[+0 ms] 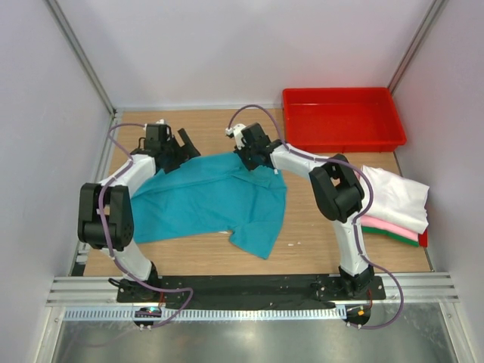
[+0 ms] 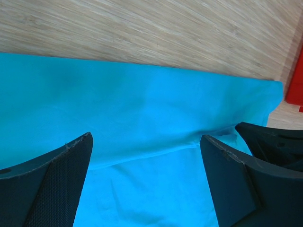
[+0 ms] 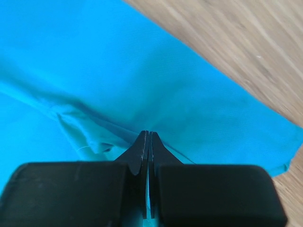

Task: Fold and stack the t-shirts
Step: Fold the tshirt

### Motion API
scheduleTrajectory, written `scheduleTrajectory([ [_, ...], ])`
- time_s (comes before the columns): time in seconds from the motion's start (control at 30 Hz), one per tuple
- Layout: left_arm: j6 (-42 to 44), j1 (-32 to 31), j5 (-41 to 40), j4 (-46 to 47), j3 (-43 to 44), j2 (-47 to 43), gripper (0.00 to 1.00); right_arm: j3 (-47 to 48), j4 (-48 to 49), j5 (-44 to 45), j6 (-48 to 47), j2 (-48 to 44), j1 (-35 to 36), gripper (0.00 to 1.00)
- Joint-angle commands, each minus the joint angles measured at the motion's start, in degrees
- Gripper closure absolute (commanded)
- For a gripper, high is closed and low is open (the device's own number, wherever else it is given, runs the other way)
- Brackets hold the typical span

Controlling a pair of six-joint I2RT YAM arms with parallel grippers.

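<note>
The teal t-shirt lies spread and rumpled on the wooden table, partly folded over itself. My left gripper is open at the shirt's far left edge. In the left wrist view its fingers stand wide apart just above the teal cloth, gripping nothing. My right gripper is at the shirt's far edge near the middle. In the right wrist view it is shut, gripping nothing, with the teal cloth behind it. Folded white, pink and green shirts are stacked at the right.
A red plastic tray stands at the back right, and its edge shows in the left wrist view. White walls close in the table on three sides. Bare wood lies between the teal shirt and the stack.
</note>
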State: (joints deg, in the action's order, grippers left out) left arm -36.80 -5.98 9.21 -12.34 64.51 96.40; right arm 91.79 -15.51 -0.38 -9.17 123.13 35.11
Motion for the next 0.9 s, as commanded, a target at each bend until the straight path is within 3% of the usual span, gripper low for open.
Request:
scheduleTrajectory([
  [0.0,1.64,0.09,1.77,2.85,0.62,1.16,0.04,-0.56,1.88,-6.63,-4.63,-3.42,0.39,0.99],
  [0.23,3.57,0.09,1.34,0.74,0.97,0.98,0.05,-1.87,0.75,-9.02,-4.54,-4.30,2.15,0.99],
  [0.3,3.84,0.09,1.25,0.30,0.97,0.72,0.05,-3.01,1.00,-9.63,-4.02,-5.35,2.15,0.83],
  [0.33,3.84,0.09,1.86,0.12,1.05,0.72,0.05,-3.54,1.35,-10.51,-3.93,-6.92,2.15,0.61],
  [0.4,3.49,0.09,2.74,0.03,0.97,0.63,0.05,-5.12,2.23,-11.21,-3.31,-8.51,2.07,0.37],
  [0.6,3.22,0.09,2.39,0.12,0.27,0.28,0.05,-5.30,-0.92,-11.57,-3.93,-11.24,2.15,0.03],
  [0.73,2.52,0.00,3.53,0.21,0.35,-0.16,0.05,-6.44,-1.98,-11.40,-2.18,-13.09,2.15,0.00],
  [0.87,1.12,-0.70,2.92,0.12,0.44,-1.65,0.05,-7.94,-0.76,-4.30,4.23,-15.46,1.45,0.00],
])
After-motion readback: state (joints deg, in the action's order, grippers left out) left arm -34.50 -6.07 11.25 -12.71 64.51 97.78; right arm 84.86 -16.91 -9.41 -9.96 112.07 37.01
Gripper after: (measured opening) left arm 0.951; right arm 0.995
